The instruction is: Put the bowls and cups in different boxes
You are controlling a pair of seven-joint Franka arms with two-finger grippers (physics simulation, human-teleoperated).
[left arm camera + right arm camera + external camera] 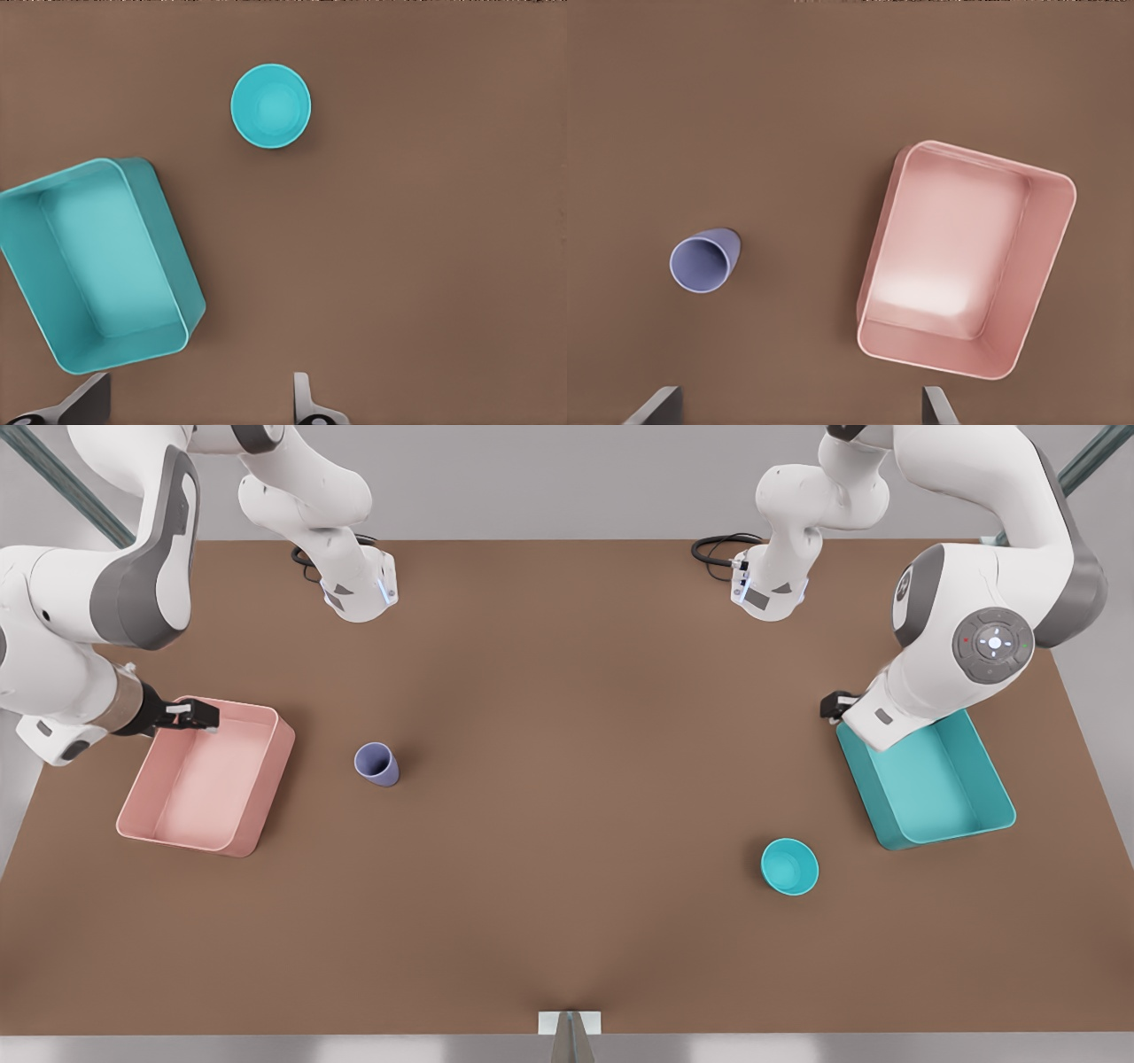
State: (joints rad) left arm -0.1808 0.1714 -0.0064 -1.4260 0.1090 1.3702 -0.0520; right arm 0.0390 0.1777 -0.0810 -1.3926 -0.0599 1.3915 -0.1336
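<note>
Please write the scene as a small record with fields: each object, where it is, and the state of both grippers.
bowl: upright on the table, outside the boxes, nearer the teal box
cup: upright on the table, beside the pink box, not touching it
pink box: at the front view's left, nothing inside
teal box: at the front view's right, nothing inside
left gripper: open, above the table near the teal box, holding nothing
right gripper: open, above the table near the pink box, holding nothing
task: not yet started

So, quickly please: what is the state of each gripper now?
Left gripper: jaws open, holding nothing, above the teal box.
Right gripper: jaws open, holding nothing, above the pink box.
</note>
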